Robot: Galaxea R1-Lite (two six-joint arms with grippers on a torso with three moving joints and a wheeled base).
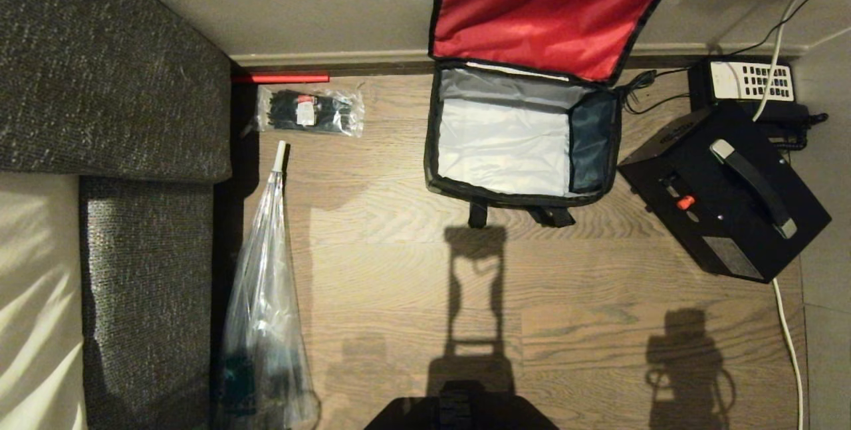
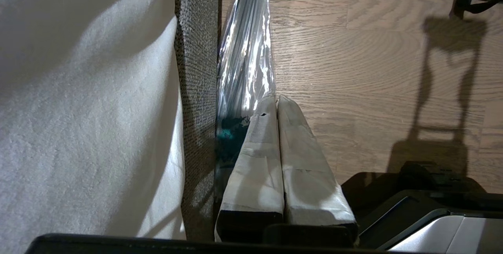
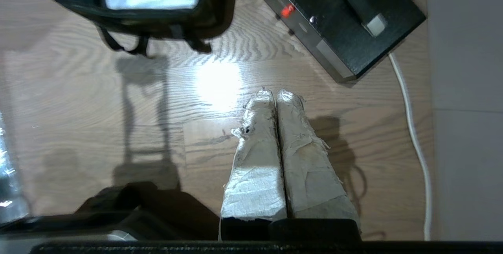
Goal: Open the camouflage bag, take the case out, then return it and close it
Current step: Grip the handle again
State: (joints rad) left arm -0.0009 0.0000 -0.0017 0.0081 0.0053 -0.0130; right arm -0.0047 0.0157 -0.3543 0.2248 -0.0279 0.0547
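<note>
The camouflage bag (image 1: 595, 144) stands open on the wood floor by the wall, its red-lined lid (image 1: 542, 14) folded back and its silver inside empty. The case (image 1: 725, 191), a black box with a grey-ended handle and a red latch button (image 1: 685, 202), lies on the floor just right of the bag. Neither arm shows in the head view, only their shadows. My right gripper (image 3: 276, 93) is shut and empty over bare floor, with the case (image 3: 338, 22) and the bag (image 3: 212, 2) ahead of it. My left gripper (image 2: 277, 99) is shut and empty, parked beside the sofa.
A black telephone (image 1: 748, 81) with a white keypad sits at the wall behind the case. A white cable (image 1: 788, 337) runs along the right side. A packet of cable ties (image 1: 309, 111) and a clear plastic-wrapped umbrella (image 1: 266, 297) lie by the grey sofa (image 1: 106, 84) on the left.
</note>
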